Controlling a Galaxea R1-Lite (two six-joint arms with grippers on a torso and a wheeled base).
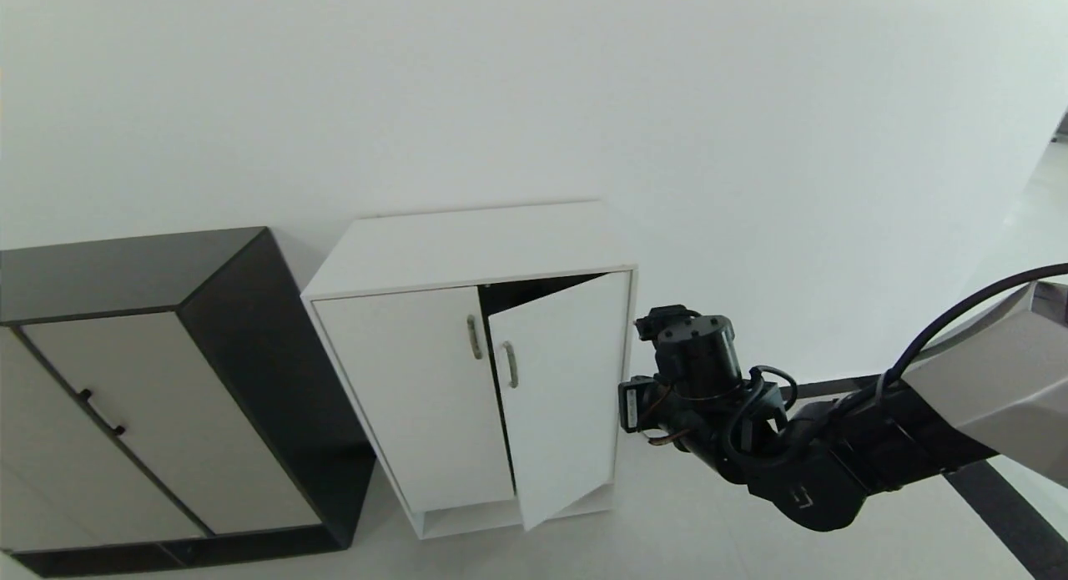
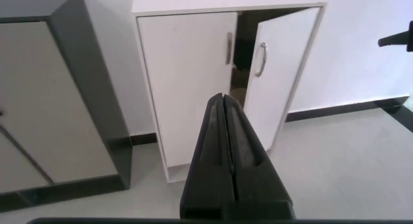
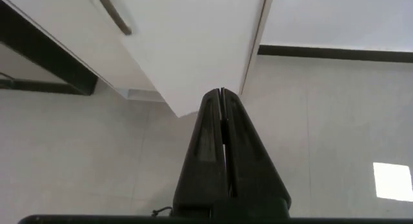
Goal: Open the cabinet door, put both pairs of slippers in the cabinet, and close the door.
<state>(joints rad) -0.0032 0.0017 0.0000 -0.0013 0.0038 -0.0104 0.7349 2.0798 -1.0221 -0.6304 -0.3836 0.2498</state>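
White wall and pale floor frame the white cabinet (image 1: 467, 246), right of a black cabinet (image 1: 125, 267); its right door (image 1: 567, 396) stands ajar. The right gripper (image 3: 221, 91) sits just beside the door's outer face, jaws pressed together and empty; the left gripper (image 2: 223, 97), likewise closed, is farther off. A forward nudge would likely push the door closed, and closed jaws cannot hook the handle (image 1: 510, 365)

Closed left tool (image 2: 224, 98) faces the ajar cabinet door (image 2: 282, 69).
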